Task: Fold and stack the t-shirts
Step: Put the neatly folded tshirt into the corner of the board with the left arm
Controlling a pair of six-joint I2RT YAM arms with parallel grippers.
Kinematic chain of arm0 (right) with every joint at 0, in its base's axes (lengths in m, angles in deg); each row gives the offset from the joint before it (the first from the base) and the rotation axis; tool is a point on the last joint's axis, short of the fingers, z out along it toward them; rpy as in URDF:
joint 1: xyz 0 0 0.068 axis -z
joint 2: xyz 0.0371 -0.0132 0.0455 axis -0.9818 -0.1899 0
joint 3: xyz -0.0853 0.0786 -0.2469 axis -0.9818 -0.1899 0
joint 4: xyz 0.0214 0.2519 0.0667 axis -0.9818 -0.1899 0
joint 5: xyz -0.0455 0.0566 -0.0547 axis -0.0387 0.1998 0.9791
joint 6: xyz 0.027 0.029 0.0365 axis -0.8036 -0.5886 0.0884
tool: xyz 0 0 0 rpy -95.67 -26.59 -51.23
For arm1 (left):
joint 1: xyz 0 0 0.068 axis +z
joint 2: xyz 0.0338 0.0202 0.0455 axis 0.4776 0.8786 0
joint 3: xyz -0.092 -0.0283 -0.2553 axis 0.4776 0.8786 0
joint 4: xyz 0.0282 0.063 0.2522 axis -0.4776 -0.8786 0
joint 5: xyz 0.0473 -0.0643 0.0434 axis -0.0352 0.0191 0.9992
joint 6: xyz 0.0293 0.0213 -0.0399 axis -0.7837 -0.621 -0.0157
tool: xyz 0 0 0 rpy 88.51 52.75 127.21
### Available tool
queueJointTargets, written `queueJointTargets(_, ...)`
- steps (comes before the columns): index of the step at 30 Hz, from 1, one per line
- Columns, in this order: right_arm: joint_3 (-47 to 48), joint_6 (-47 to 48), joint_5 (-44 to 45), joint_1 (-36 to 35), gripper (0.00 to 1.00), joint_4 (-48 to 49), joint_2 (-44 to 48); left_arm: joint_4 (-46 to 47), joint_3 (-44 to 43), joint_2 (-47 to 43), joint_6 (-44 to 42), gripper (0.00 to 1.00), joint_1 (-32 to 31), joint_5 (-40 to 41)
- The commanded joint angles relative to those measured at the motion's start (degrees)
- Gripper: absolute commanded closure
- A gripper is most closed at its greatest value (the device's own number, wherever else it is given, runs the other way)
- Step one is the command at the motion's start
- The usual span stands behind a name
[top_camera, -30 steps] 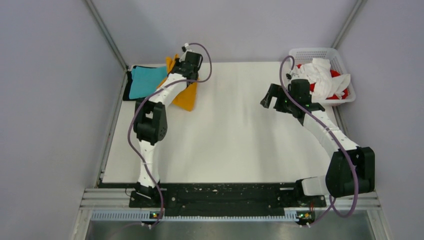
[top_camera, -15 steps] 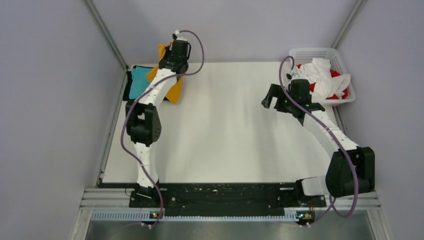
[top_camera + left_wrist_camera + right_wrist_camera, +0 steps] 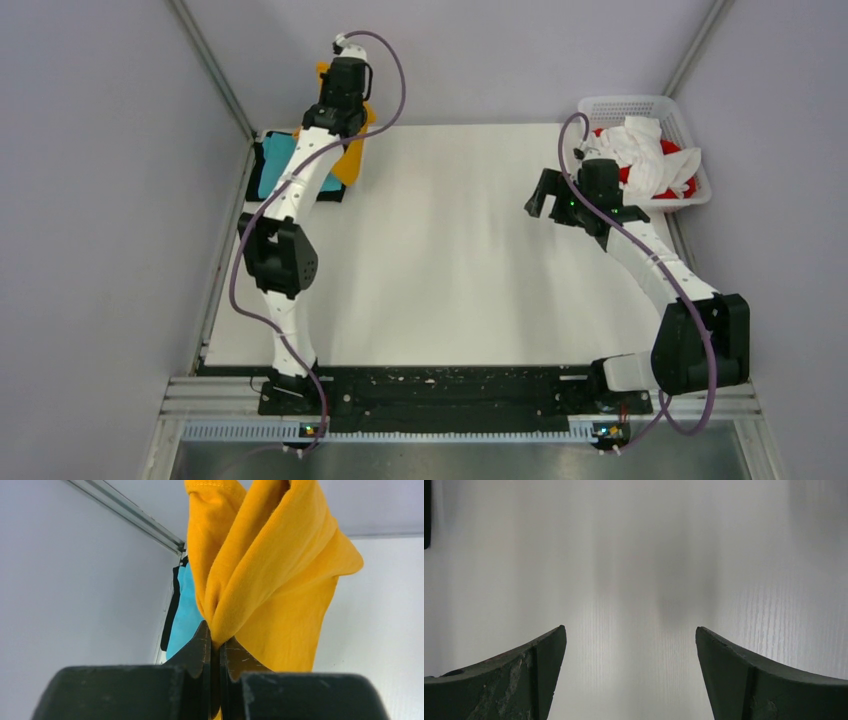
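Bright even light, soft grey shadow on table [image 3: 634, 555], left tool [image 3: 215, 637] blurred up close

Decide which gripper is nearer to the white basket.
Right. The right gripper hovers open beside the basket; the left gripper, shut on the orange-yellow t-shirt, is at the far-left corner.

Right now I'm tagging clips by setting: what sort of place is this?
Most likely a lab robot test cell, not a home: two arms bolted at a white table, plain grey walls with aluminium rails, and a white basket of t-shirts staged for folding.
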Motion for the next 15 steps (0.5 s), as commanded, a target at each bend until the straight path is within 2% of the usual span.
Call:
queueJointTargets(1,1.1,0.6,1.4,0.3,0.01,0.8,1.0,1.8,-2.9,-5.2,2.0,1.0,0.4,-0.9)
queueJointTargets(11,1.0,0.5,2.6,0.3,0.02,0.2,0.8,2.3,-3.4,-0.9,2.2,1.0,2.9,-2.4)
queueJointTargets(15,1.1,0.5,3.4,0.3,0.01,0.0,0.5,2.4,-3.9,1.6,3.4,1.0,5.4,-5.4)
